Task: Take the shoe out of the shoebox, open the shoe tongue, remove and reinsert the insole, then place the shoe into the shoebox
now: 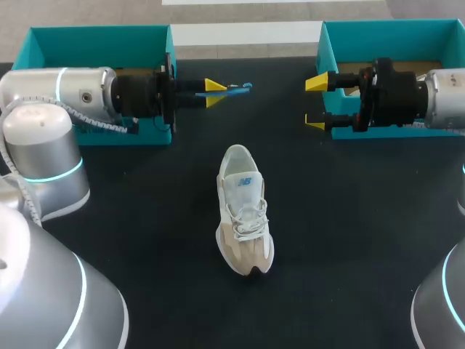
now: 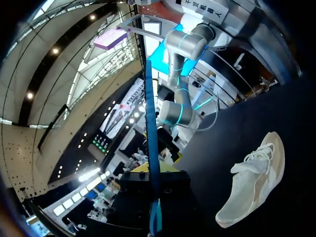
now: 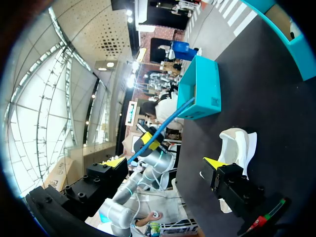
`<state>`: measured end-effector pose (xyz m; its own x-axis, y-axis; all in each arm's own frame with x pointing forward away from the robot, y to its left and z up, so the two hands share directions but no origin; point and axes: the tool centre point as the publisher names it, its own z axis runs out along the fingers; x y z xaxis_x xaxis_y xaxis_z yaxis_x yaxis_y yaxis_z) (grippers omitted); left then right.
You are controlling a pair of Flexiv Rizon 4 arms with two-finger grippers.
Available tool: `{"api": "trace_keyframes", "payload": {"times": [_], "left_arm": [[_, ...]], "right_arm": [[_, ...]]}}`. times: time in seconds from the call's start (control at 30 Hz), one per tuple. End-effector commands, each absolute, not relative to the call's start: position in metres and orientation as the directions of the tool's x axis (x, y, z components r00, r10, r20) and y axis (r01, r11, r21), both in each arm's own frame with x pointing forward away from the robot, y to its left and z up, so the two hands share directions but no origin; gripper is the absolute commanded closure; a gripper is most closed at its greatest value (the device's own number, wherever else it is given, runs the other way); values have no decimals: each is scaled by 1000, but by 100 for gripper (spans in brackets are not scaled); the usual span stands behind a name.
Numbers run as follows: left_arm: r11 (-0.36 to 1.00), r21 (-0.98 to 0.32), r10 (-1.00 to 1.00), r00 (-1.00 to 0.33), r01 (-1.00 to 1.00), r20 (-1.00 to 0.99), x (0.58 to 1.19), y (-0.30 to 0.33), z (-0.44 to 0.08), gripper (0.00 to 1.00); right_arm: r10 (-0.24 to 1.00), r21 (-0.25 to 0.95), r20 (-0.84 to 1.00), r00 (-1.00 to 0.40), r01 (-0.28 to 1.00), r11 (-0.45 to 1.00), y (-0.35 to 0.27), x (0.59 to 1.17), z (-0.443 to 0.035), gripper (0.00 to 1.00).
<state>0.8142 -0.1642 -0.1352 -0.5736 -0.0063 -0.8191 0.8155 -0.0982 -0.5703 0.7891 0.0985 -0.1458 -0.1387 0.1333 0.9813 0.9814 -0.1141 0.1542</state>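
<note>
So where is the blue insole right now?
The insole is pinched in the left gripper, head view's upper left, beside the left box, beyond the shoe.

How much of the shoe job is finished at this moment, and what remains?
Done: the shoe lies on the table, outside the shoeboxes. In hand: the left end effector pinches what looks like the blue insole; the right end effector is open and empty. Left: reinsert the blue insole, then box the shoe.
</note>
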Motion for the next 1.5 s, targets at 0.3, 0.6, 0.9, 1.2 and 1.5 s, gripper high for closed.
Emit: {"api": "trace_keyframes", "payload": {"times": [0.3, 0.6, 0.9, 1.2, 1.5], "left_arm": [[-75, -111, 71, -105, 991, -992, 823, -163, -136, 100], [-31, 18, 35, 19, 999, -999, 824, -162, -146, 100], [10, 42, 4, 42, 999, -999, 831, -168, -149, 100], [67, 109, -43, 112, 992, -993, 845, -193, -146, 100], [70, 141, -18, 143, 987, -990, 851, -206, -158, 100]], "right_arm": [[134, 154, 981, -139, 981, -116, 100, 789, -146, 0], [134, 154, 981, -139, 981, -116, 100, 789, -146, 0], [134, 154, 981, -139, 981, -116, 100, 789, -146, 0], [105, 127, 987, -118, 989, -79, 125, 795, -159, 0], [95, 113, 990, -107, 992, -57, 130, 795, -161, 0]]}}
